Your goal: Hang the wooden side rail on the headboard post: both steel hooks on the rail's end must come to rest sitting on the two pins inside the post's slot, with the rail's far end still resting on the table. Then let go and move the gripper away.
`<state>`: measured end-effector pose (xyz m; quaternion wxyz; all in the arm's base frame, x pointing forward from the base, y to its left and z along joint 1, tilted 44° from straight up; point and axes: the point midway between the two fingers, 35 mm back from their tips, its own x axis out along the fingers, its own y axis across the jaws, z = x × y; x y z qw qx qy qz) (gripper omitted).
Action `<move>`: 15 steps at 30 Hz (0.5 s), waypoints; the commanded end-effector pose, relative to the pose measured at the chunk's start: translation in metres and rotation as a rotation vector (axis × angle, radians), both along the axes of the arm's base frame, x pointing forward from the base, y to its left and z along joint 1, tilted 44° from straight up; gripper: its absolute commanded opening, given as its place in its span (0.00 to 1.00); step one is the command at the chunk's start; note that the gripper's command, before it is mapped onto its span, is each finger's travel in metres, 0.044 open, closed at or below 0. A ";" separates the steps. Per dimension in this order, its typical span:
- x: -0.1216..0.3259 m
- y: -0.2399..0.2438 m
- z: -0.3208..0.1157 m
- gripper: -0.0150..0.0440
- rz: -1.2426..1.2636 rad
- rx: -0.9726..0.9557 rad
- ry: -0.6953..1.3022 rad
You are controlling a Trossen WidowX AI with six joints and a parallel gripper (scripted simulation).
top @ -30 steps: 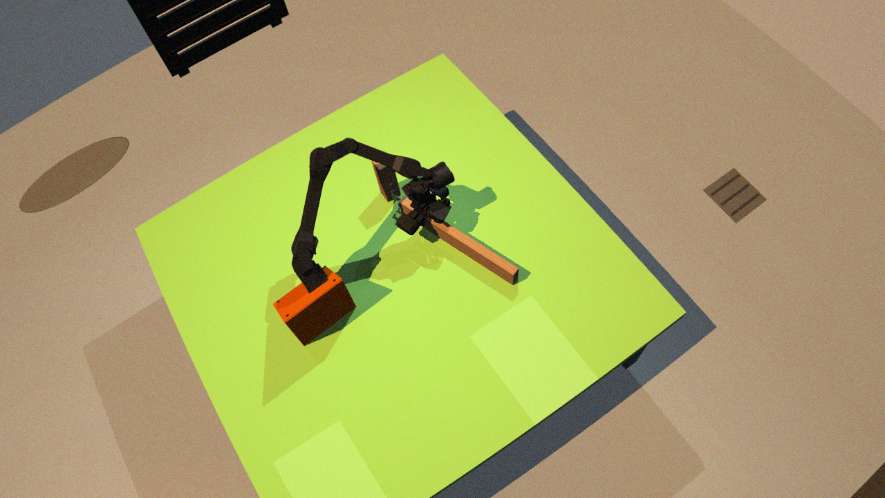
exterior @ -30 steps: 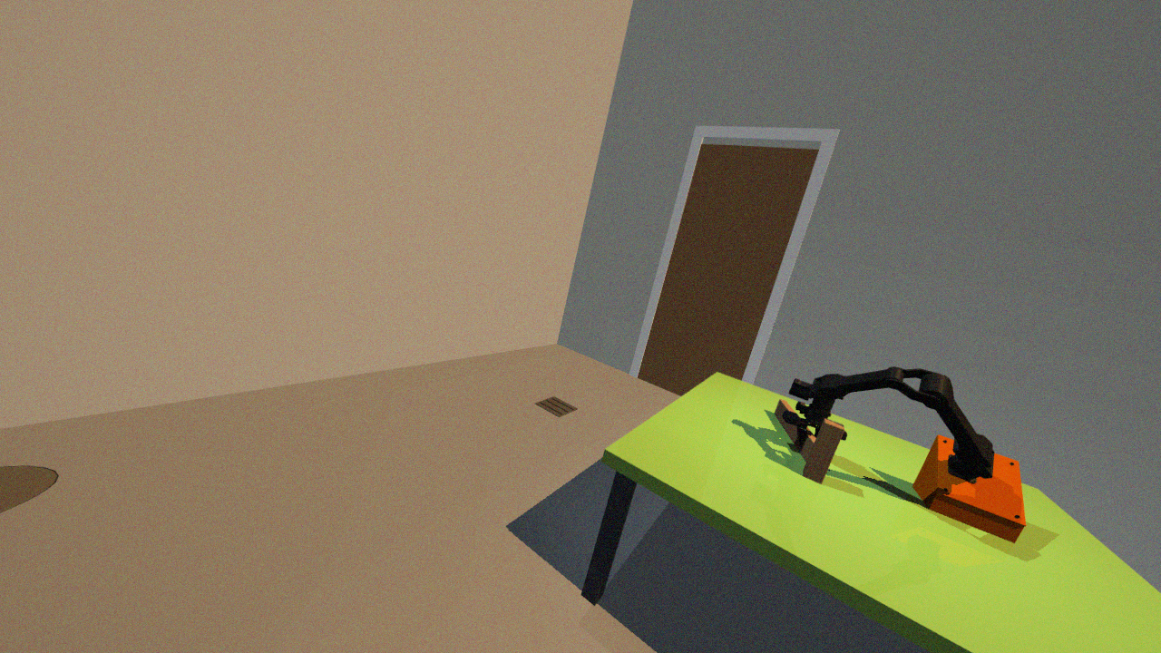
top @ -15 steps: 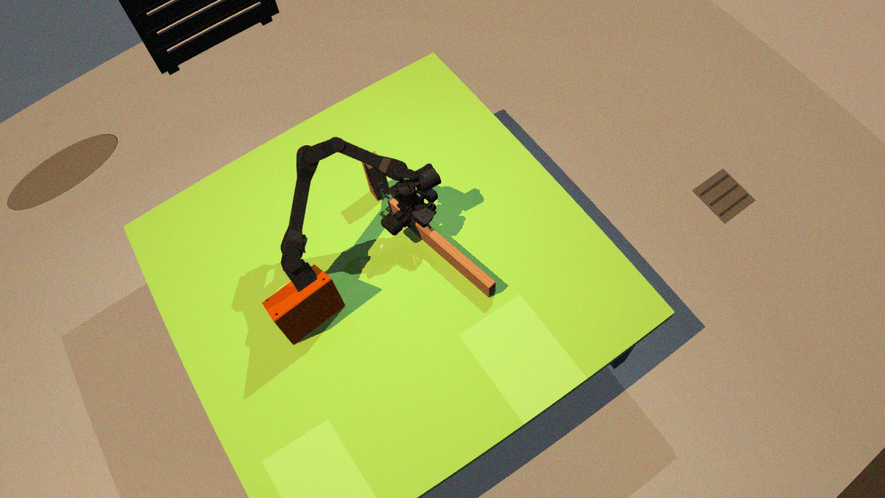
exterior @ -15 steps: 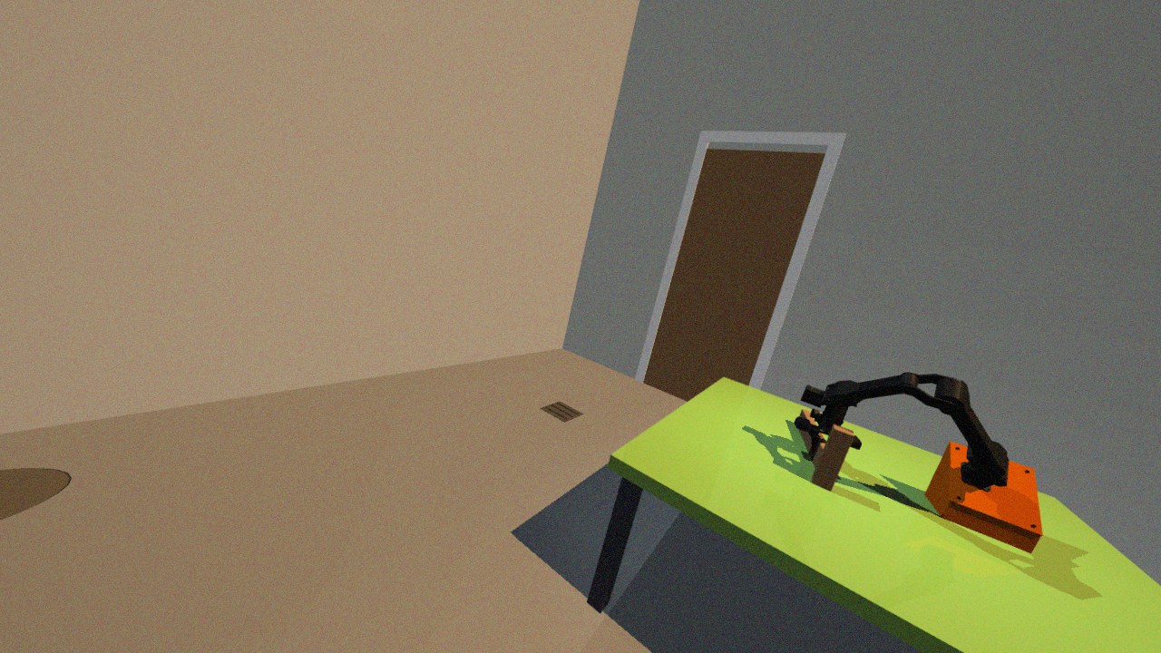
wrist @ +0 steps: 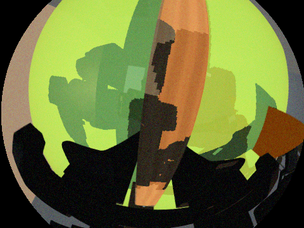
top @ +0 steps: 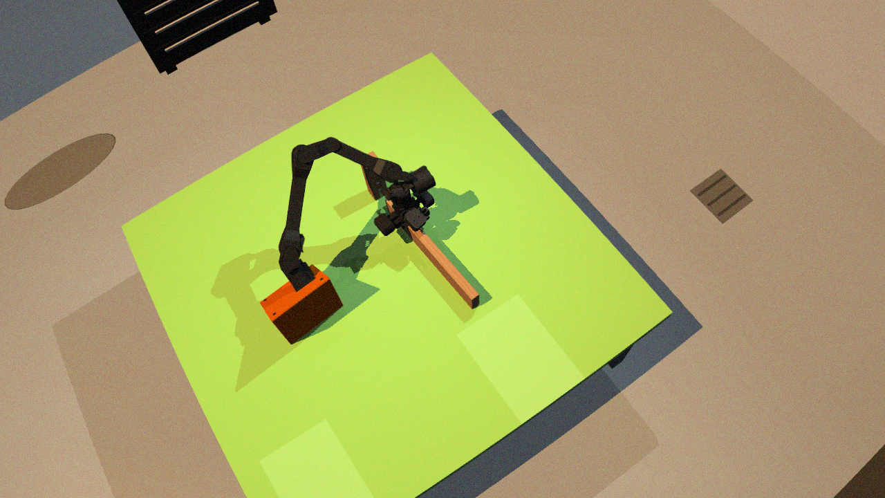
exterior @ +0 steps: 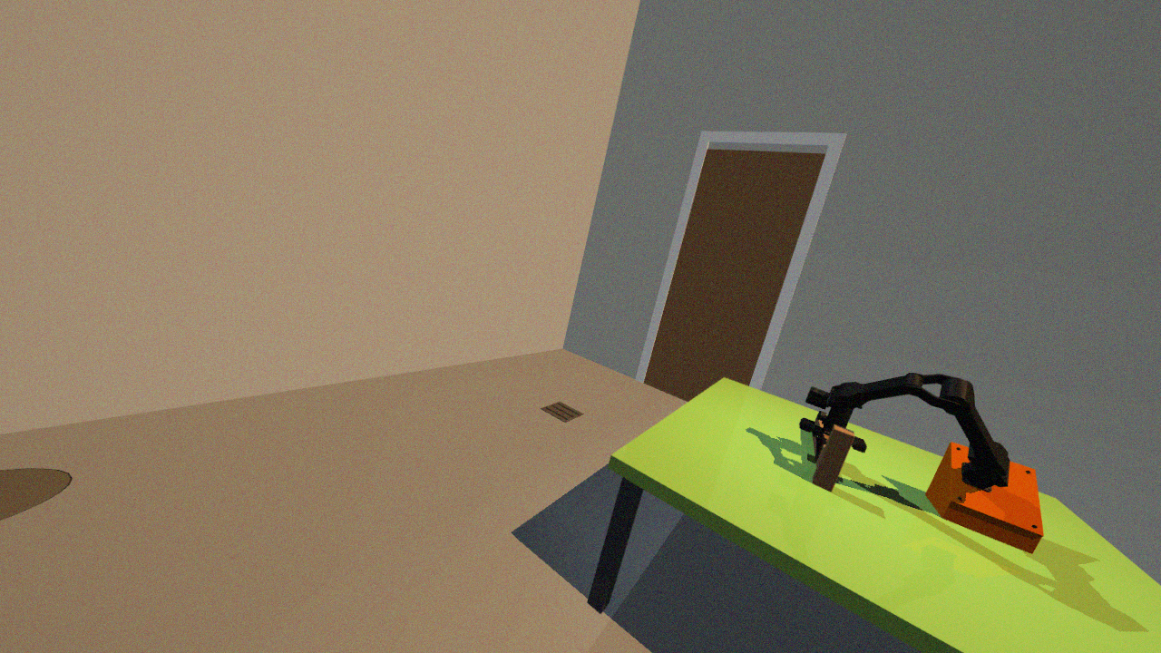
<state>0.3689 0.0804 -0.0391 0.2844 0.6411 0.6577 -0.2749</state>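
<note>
The wooden side rail [top: 446,267] [wrist: 190,63] slants across the table, its far end pointing toward the front right in the top view. My gripper [top: 405,227] [wrist: 155,135] is shut on the rail, nearer its post-side end. The headboard post [top: 369,178] [exterior: 833,461] stands upright beyond the rail's near end. In the exterior view the post covers much of the gripper and rail. The near end is close to the post, but the exact gap is unclear. The hooks and pins cannot be made out. I cannot tell whether the far end touches the table.
The orange arm base [top: 309,309] [exterior: 994,511] [wrist: 280,131] stands on the green table [top: 575,272] [exterior: 730,487], to the left of the rail in the top view. The arm arches from it past the post. A black slatted piece of furniture [top: 204,30] stands on the floor beyond the table.
</note>
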 end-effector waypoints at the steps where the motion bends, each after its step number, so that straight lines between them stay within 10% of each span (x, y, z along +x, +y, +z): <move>1: -0.006 0.000 0.000 0.25 -0.037 0.000 0.041; 15: -0.001 0.000 0.000 0.25 -0.040 0.000 0.043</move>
